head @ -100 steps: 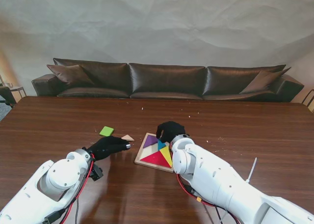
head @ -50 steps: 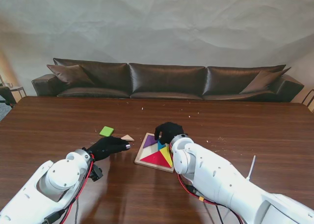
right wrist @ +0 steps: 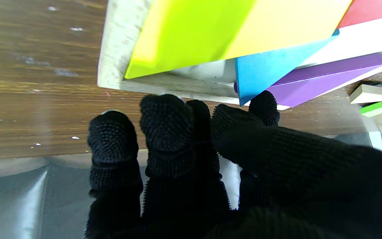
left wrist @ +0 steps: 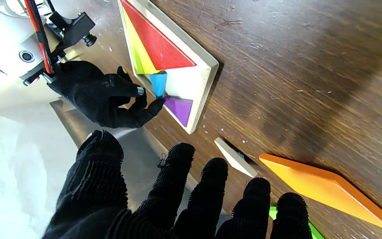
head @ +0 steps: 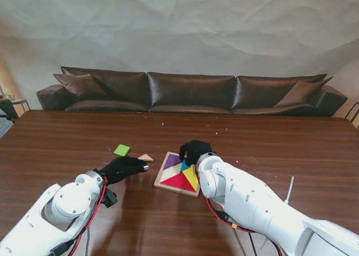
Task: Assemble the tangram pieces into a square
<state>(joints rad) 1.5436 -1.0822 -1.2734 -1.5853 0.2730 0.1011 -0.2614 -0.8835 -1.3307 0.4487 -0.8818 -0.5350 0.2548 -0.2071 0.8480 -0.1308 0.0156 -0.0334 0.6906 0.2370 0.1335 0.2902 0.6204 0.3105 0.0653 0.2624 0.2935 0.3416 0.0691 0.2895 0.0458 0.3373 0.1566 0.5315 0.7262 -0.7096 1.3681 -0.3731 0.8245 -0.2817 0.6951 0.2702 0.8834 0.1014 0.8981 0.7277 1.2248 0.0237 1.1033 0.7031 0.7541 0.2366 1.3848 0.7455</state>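
The wooden tray (head: 160,182) (left wrist: 207,71) lies in front of me and holds red (head: 178,182), yellow (head: 191,177) and purple (head: 171,161) pieces. A small blue triangle (left wrist: 159,83) (right wrist: 260,71) sits tilted at the tray's far edge, one corner lying over the purple piece (right wrist: 323,78). My right hand (head: 194,150) (left wrist: 108,96) is curled at that edge, one fingertip touching the blue corner. To the left of the tray, my left hand (head: 124,167) (left wrist: 177,199) hovers open with its fingers spread and nothing in it.
Loose pieces lie left of the tray: a green square (head: 122,150), a tan triangle (head: 146,157), and in the left wrist view an orange parallelogram (left wrist: 327,189) beside a pale piece (left wrist: 235,161). A dark sofa (head: 185,93) stands beyond the table's far edge.
My right hand shifted slightly left along the tray's far edge and back again. The left hand and the loose pieces have not moved.
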